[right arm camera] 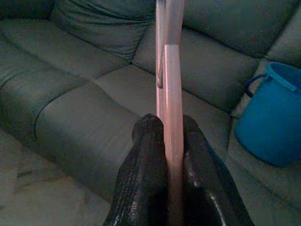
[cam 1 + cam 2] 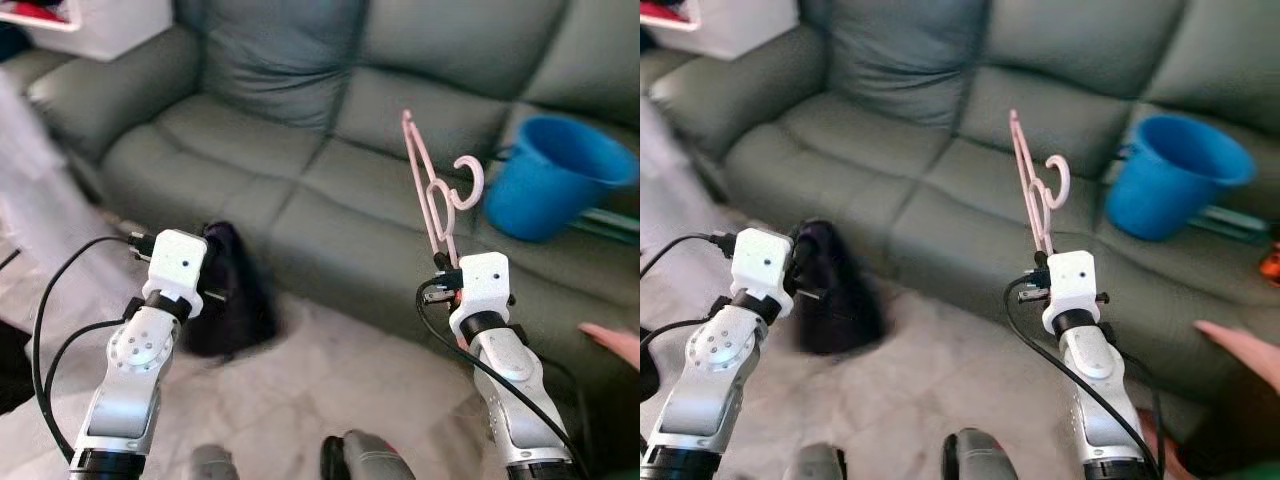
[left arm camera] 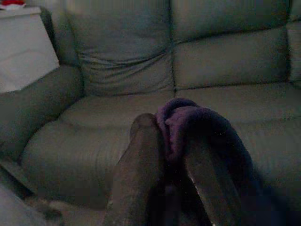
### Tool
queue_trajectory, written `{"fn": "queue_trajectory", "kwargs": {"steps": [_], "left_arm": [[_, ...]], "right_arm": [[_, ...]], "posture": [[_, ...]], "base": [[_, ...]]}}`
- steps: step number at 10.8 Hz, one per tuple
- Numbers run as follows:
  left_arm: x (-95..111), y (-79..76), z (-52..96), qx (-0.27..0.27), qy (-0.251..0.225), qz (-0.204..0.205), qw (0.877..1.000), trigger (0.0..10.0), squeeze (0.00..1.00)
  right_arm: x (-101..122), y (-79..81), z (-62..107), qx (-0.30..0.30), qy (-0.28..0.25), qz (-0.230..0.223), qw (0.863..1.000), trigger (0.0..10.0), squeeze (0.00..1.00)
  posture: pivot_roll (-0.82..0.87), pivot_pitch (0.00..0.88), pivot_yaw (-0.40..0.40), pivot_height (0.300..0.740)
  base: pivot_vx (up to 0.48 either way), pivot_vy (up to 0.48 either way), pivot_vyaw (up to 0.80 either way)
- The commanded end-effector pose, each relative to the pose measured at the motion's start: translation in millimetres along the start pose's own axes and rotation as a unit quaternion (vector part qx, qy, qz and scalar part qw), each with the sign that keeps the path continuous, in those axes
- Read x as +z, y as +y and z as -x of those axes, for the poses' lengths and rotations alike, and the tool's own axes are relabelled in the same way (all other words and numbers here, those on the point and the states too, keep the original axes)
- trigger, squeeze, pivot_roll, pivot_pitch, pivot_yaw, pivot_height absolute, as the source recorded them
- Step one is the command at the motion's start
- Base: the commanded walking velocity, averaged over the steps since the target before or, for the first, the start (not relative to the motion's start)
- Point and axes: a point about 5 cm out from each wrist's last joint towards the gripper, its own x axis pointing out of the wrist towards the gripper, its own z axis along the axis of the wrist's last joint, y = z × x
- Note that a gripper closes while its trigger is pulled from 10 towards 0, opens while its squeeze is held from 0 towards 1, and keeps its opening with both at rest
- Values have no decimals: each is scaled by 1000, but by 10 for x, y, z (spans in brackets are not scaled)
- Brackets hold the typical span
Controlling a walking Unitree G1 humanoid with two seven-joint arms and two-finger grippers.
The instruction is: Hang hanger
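At the upper left of the head views a white bin (image 2: 100, 25) stands beside the arm of the grey-green sofa (image 2: 300, 150), whose seat fills the middle of the frame. At the lower left the left gripper (image 3: 174, 155) is pinched on a dark purple cloth (image 2: 225, 290), which hangs in front of the sofa's base over the pale floor (image 2: 330, 380). Right of centre the right gripper (image 1: 165, 141) is pressed together on the lower part of the pink hanger (image 2: 432, 195), which stands nearly upright above the wrist, its hook curling toward the right. Further right a blue bucket (image 2: 550, 175) rests tilted on the sofa seat, and at the lower right edge a person's hand (image 2: 612, 343) reaches in.

No rail or rod is in sight, so hanging likely calls for a turn or a walk first. The hanger is thin and held near one end; a swing could twist it in the grip or catch its hook on the bucket. The person's hand sits close to the right arm's path.
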Motion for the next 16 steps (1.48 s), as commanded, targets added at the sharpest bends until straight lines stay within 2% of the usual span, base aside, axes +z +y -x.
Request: {"fn": "queue_trajectory", "kwargs": {"steps": [1, 3, 4, 5, 6, 8, 10, 11, 12, 14, 15, 16], "left_arm": [[36, 61, -16, 15, -10, -14, 1000, 10000, 0], [43, 73, -42, 30, -11, -28, 999, 10000, 0], [50, 109, -76, 51, -11, -48, 997, 10000, 0], [59, 148, -128, 67, -11, -88, 994, 10000, 0], [57, 260, -282, 92, 5, -105, 990, 10000, 0], [114, 329, -447, 98, 14, -108, 989, 10000, 0], [126, 364, -499, 104, 18, -128, 986, 10000, 0], [103, 408, -510, 119, 26, -136, 983, 10000, 0], [67, 484, -516, 146, 38, -150, 977, 10000, 0], [48, 543, -520, 157, 46, -165, 973, 10000, 0], [53, 509, -525, 136, 40, -154, 978, 10000, 0], [89, 459, -531, 113, 23, -171, 978, 10000, 0]], "right_arm": [[3, 22, -8, 1, 1, -1, 1000, 10000, 0], [4, 30, -6, 3, 2, -1, 1000, 10000, 0], [3, 37, -4, 8, 3, -2, 1000, 10000, 0], [1, 55, -15, 23, 7, -6, 1000, 10000, 0], [-6, 138, -49, 73, 20, -13, 997, 10000, 0], [48, 242, -114, 148, 30, -20, 988, 10000, 0], [108, 424, -135, 257, 53, -36, 964, 10000, 0], [72, 540, -102, 304, 79, -33, 949, 10000, 0], [20, 674, -18, 362, 102, -21, 926, 10000, 0], [43, 764, 62, 411, 109, -20, 905, 10000, 0], [36, 796, 126, 445, 121, -17, 887, 10000, 0], [40, 800, 140, 465, 126, -10, 876, 10000, 0]], "posture": [[-63, 130, -89, 740], [-64, 131, -87, 740], [-64, 131, -86, 740], [-64, 131, -86, 740], [-60, 132, -87, 740], [-65, 127, -83, 740], [-67, 126, -81, 740], [-67, 126, -81, 740], [-52, 120, -82, 740], [-52, 120, -82, 740], [-52, 120, -82, 740], [-52, 117, -78, 740]], "base": [[0, 0, 0], [0, 0, 0], [0, 0, 0], [0, 0, 0], [0, 0, 0], [0, 0, 0], [0, 0, 0], [0, 0, 0], [0, 0, 0], [0, 0, 0], [0, 0, 0], [0, 0, 0]]}}
